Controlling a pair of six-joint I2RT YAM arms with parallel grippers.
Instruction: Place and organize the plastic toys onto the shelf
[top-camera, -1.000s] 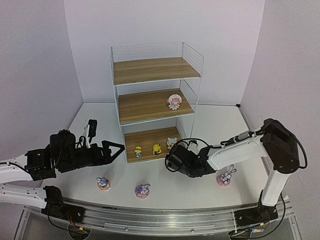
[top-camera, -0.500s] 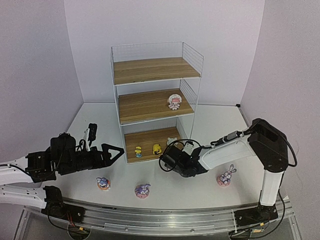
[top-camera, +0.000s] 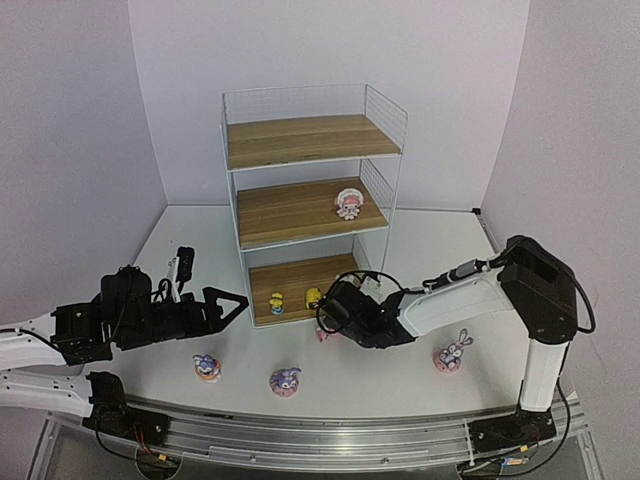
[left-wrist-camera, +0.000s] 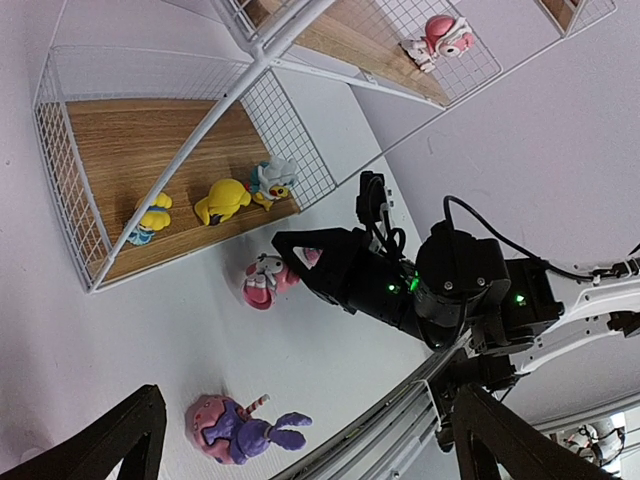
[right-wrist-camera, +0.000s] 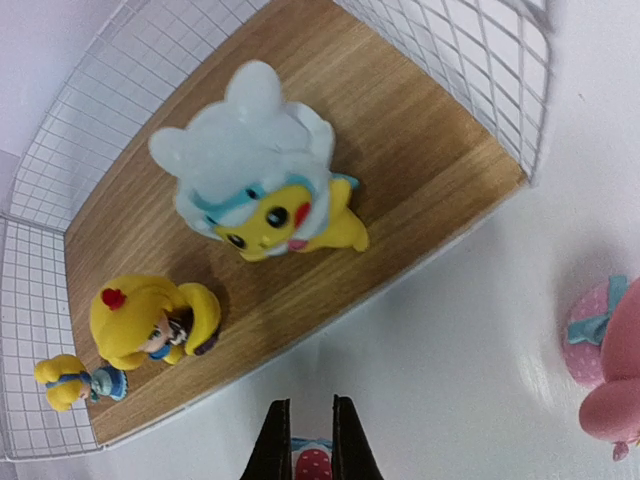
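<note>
Yellowish toys (right-wrist-camera: 150, 320): three on shelf (right-wrist-camera: 420, 130)

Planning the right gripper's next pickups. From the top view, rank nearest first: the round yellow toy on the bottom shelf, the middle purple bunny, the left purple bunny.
1. Yellow toy, bottom shelf, just behind the right gripper.
2. Middle purple bunny, in front, slightly left.
3. Left purple bunny, far left.

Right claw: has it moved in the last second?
Yes. The right gripper slid left, closer to the front of the bottom board of the shelf.
</note>
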